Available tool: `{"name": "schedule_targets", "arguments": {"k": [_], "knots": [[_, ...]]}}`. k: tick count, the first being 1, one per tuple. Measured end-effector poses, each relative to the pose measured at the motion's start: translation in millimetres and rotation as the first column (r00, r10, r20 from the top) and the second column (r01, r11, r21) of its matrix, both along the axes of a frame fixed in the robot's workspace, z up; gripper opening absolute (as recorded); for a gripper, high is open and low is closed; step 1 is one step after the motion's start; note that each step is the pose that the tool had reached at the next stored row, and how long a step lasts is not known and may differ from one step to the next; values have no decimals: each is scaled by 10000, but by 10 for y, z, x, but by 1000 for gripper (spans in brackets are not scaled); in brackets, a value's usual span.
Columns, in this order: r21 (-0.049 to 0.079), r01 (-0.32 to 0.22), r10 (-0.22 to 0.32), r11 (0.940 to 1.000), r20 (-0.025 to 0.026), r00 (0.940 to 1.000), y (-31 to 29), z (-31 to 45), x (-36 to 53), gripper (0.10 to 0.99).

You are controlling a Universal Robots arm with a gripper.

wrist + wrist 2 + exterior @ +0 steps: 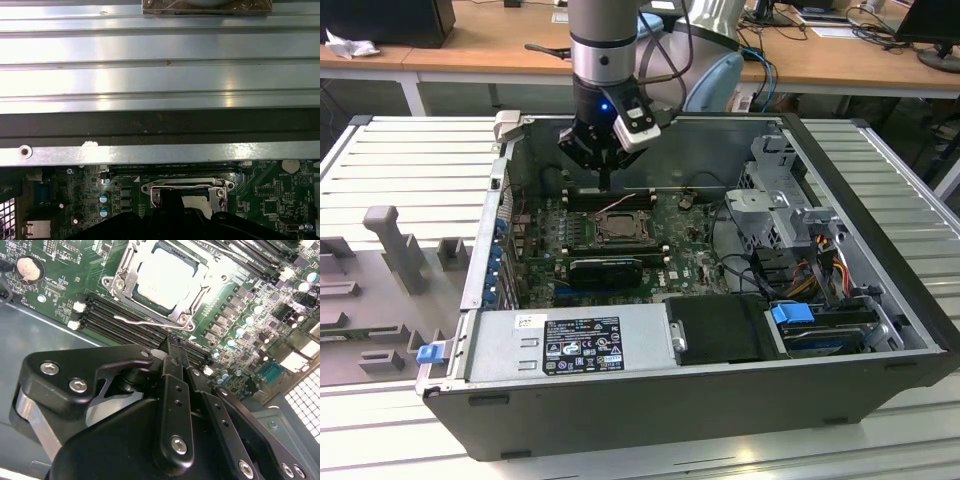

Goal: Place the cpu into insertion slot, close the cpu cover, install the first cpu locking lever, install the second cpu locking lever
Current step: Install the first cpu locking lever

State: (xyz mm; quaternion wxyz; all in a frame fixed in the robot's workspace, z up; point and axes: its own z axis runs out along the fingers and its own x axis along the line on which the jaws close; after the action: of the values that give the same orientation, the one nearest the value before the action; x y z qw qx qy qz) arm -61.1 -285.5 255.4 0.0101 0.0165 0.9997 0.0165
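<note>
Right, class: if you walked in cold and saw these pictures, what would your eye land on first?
First the open computer case on the ribbed metal table, with the gripper reaching down inside near its far wall. Next, in the second wrist view, the pale cpu sitting in the insertion slot under the silver cpu cover.

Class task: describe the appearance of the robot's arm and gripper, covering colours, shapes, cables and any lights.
The arm is a silver-grey cylinder with a dark band, a black cable looping beside it and a small blue light near the wrist. The gripper is matt black, built of angular linkage plates fastened with silver screws, as the second wrist view shows.
</note>
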Motion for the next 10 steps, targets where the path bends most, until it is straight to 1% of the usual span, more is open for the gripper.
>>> {"name": "schedule_targets", "arguments": {"k": [1,3,4,5,7,10], "knots": [[32,1,-1,10000,0,10000,0,-4,3,106],[153,0,0,9999,0,10000,1,-16,10,106],[174,-7,7,9998,2,10000,1,-26,12,106],[173,-28,28,9998,0,10000,0,-36,15,106],[172,-334,334,9993,8,9994,1,-81,27,106],[172,-441,441,9989,7,9990,24,-131,76,106]]}}
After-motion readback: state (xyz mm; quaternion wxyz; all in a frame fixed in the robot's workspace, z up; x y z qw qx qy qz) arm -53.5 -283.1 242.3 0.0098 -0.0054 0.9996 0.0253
